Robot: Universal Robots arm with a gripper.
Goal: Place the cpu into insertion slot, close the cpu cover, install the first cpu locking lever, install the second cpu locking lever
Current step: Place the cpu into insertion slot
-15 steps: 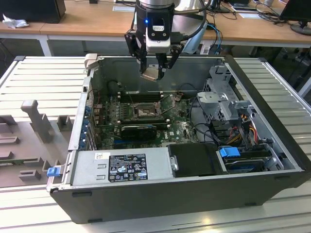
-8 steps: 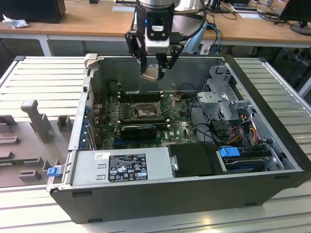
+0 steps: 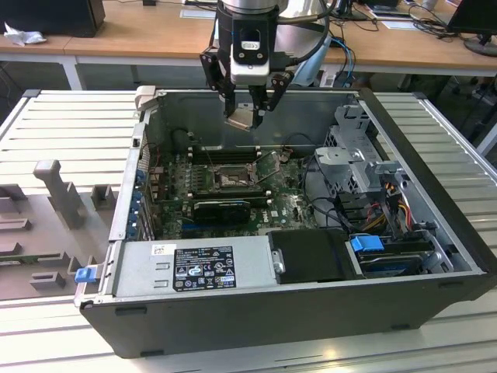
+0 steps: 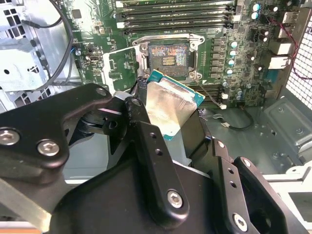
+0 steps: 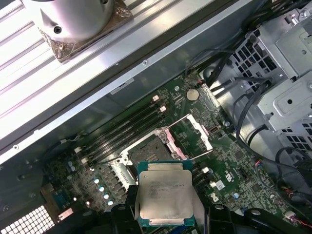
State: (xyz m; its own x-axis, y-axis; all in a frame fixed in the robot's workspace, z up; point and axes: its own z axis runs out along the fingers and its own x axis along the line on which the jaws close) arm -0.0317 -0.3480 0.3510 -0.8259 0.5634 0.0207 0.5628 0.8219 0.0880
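Pincer [image 3: 248, 110] snug on cpu [image 5: 165, 194], well above insertion slot [image 4: 168, 56]

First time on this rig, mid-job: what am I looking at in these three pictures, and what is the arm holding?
The exterior view looks from outside at an open computer case on a slatted table. A robot arm's gripper hangs over it, shut on the cpu, a flat silvery square chip. Both wrist views come from cameras on the arm, looking down past the chip at the motherboard. The dark square below is the insertion slot, empty, with its cpu cover swung open beside it.
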